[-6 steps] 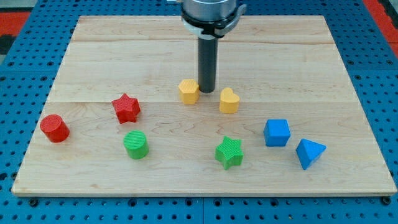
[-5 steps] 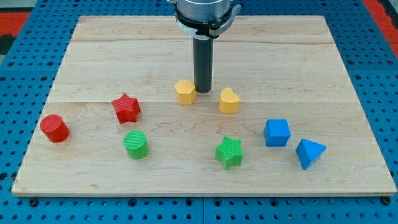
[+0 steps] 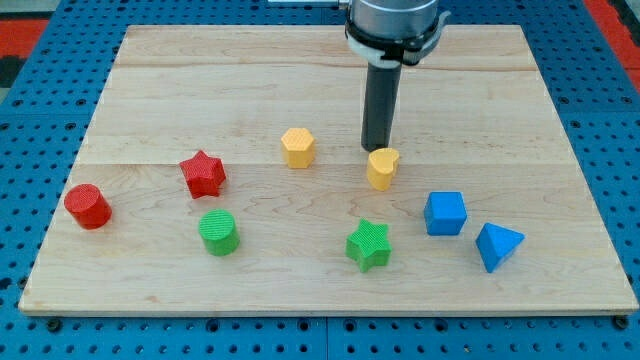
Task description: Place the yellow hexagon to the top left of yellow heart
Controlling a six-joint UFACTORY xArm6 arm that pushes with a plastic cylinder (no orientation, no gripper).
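The yellow hexagon (image 3: 298, 147) sits near the middle of the wooden board (image 3: 200, 90). The yellow heart (image 3: 381, 168) lies to its right and slightly lower. My tip (image 3: 375, 150) stands just above the heart's upper edge, touching or nearly touching it, well to the right of the hexagon.
A red star (image 3: 203, 174) and a red cylinder (image 3: 88, 206) lie at the view's left. A green cylinder (image 3: 218, 232) and a green star (image 3: 368, 245) lie near the bottom. A blue cube (image 3: 445, 213) and a blue triangular block (image 3: 497, 246) lie at the lower right.
My tip moved right, from beside the hexagon's right edge to just above the heart. The heart shifted slightly right and down. The hexagon stayed about where it was pushed, to the left.
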